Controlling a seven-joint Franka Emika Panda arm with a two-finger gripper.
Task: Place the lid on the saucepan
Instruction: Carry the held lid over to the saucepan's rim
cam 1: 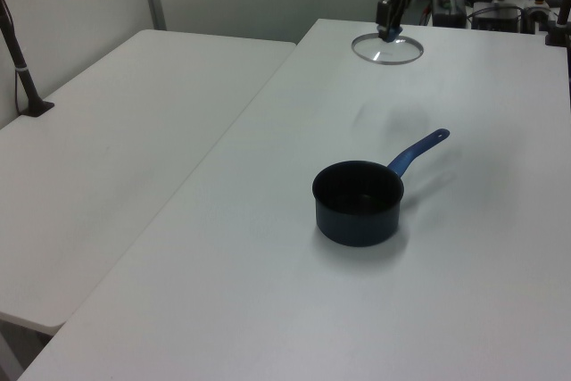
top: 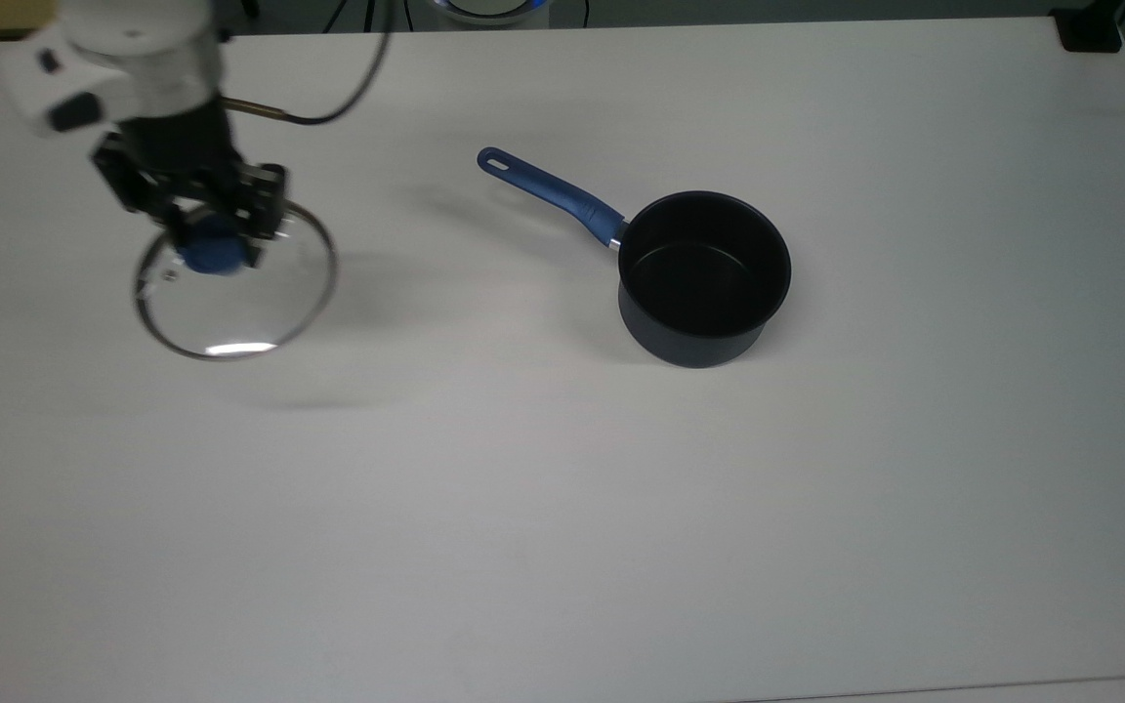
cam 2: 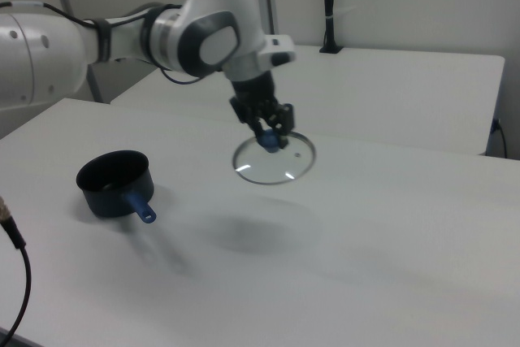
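The end effector [top: 216,239] is clenched on the blue knob of the lid [top: 235,293], holding the glass disc in the air above the desk [top: 562,508]; in the right view the lid [cam 2: 274,158] hangs clear of the surface with its soft shadow lying on the desk below it. In the top view the lid sits toward the top view's left, not far from the desk's far edge, and the saucepan [top: 704,278] stands upright well apart from it toward the top view's right, its open black inside facing up. The saucepan's long blue handle [top: 548,193] points up and toward the top view's left, its slotted end the nearest part to the lid. Between the lid and the saucepan the desk surface is bare white, and a wide bare stretch runs to the near edge. In the left view the lid [cam 1: 387,47] is at the far end of the desk, beyond the saucepan [cam 1: 358,202], and a second table [cam 1: 125,131] adjoins on the left view's left.
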